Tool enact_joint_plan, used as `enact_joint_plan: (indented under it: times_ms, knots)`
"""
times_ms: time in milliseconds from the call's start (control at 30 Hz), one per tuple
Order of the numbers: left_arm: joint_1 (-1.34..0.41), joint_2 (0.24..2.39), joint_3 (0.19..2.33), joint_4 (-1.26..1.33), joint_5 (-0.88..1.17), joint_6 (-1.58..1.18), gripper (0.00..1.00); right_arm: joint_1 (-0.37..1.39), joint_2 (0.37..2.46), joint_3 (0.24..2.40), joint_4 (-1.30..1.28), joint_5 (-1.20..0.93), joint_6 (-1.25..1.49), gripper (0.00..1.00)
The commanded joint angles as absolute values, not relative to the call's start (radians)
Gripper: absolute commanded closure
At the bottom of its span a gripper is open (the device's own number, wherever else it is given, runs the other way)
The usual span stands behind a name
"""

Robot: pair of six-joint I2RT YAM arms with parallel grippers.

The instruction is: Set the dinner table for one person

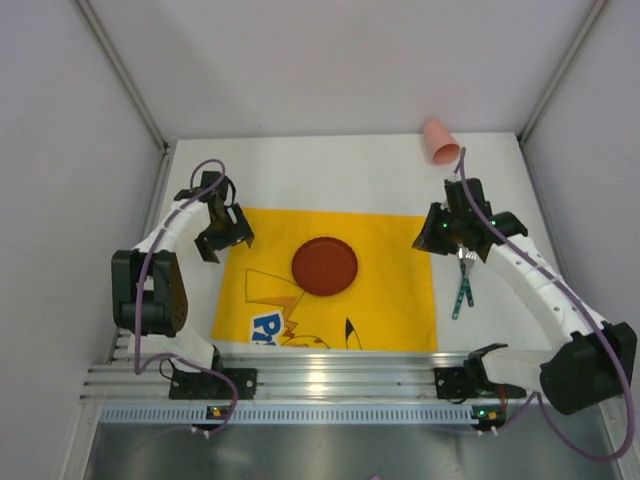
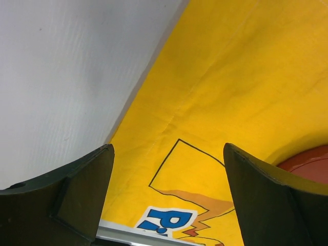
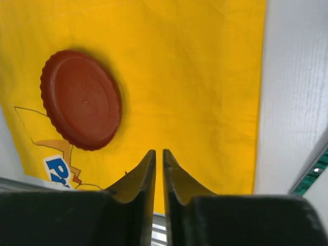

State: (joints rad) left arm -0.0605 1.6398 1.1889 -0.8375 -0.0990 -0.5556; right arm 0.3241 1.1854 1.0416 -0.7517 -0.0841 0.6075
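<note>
Nearest to me ran the ridged rail (image 1: 330, 372) of the dinner table (image 1: 330, 170), the white surface that carried everything. On it lay the yellow placemat (image 1: 395, 300), and the red plate (image 1: 324, 266) rested near its middle, so I judged this part done. Just beside the mat's right edge lay two green-handled utensils, one of them a fork. My left jaws were spread wide over the mat's left edge, holding nothing. My right jaws were pressed almost together, empty, near the mat's far right corner. In the far right corner the pink cup (image 1: 440, 142) lay on its side; I judged it was not yet placed.
</note>
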Motion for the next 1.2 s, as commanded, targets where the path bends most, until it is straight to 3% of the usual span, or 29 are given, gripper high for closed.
enact_joint_plan:
  times_ms: [0,67,233,633,1167]
  knots:
    - [-0.061,1.675,1.216,-0.81,-0.04,-0.572,0.08,0.318,1.333,1.006,-0.617,-0.161,0.6,0.94]
    - [-0.063,1.69,1.218,-0.796,-0.023,-0.578,0.08,0.319,1.388,1.003,-0.557,-0.176,0.606,1.0]
    - [-0.08,1.743,1.238,-0.781,-0.006,-0.583,0.1,0.318,1.621,1.08,-0.517,-0.186,0.595,1.0]
    - [-0.095,1.855,1.279,-0.792,0.012,-0.583,0.11,0.31,1.931,1.235,-0.541,-0.077,0.471,1.0]
    - [-0.097,1.996,1.496,-0.882,-0.04,-0.532,0.08,0.284,1.983,1.279,-0.614,0.072,0.512,1.0]
